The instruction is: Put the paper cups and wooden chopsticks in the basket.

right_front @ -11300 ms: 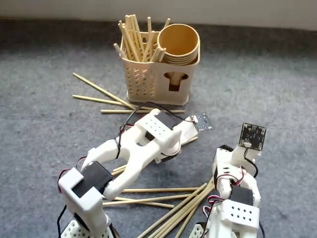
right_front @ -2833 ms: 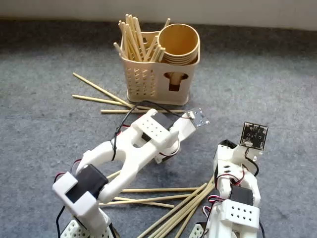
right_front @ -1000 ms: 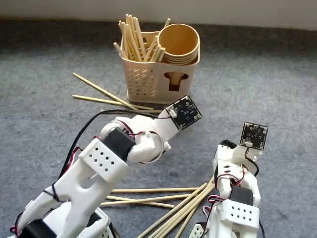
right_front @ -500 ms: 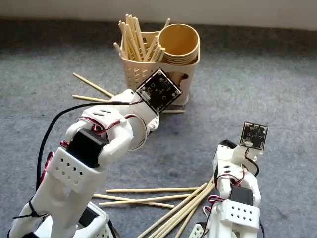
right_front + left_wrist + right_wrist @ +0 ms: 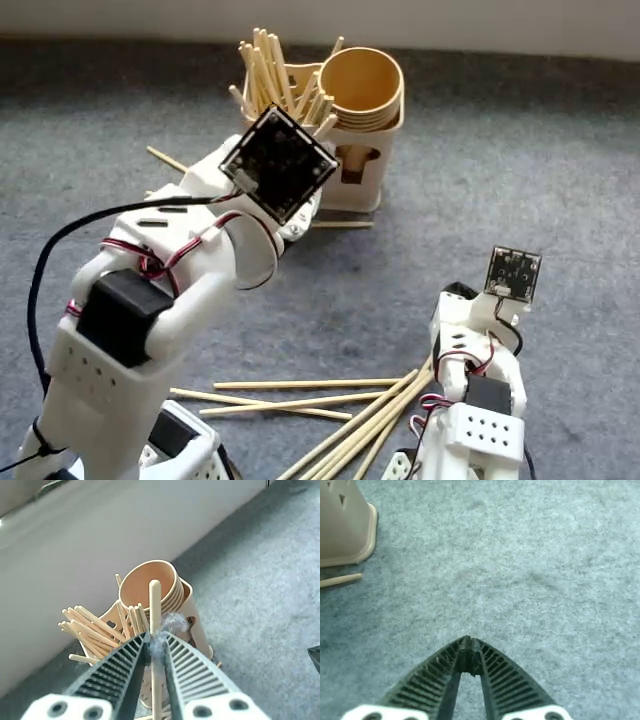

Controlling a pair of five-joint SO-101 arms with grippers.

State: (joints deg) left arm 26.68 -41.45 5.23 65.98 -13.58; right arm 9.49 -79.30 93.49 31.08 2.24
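First: One chopstick [image 5: 155,605] is clamped in the left gripper [image 5: 154,642], pinched between the jaws near their tips. It is held raised just before the basket [image 5: 375,165], and in the left wrist view its free end is seen against the cups [image 5: 147,587].

Second: Then the aim may be judged doubtful. If it were let go on that line, the chopstick could be dropped into the cups and not among the sticks [image 5: 275,70] in the other compartment.

First: That compartment is crowded too. The sticks there lean at many angles, so the new one could be caught on them and left propped across the rim, or tipped out.

Second: A tuft of fluff [image 5: 172,622] is caught at the jaw tips. The grip is probably weakened by it, and the chopstick could be swung or slid by a small knock.

First: The basket looks light. It might be pushed or toppled if it were struck by the wrist on the way down.

Second: And the rest?

First: Several loose chopsticks [image 5: 310,395] lie on the carpet beside the right arm, and one [image 5: 340,580] is seen just beside the basket's foot. The right gripper [image 5: 469,655] is closed on nothing, low over bare carpet.

Second: The surface?

First: A grey, short-piled carpet [image 5: 520,160], from which the fluff was likely picked up. A pale wall [image 5: 100,540] is seen behind the basket.
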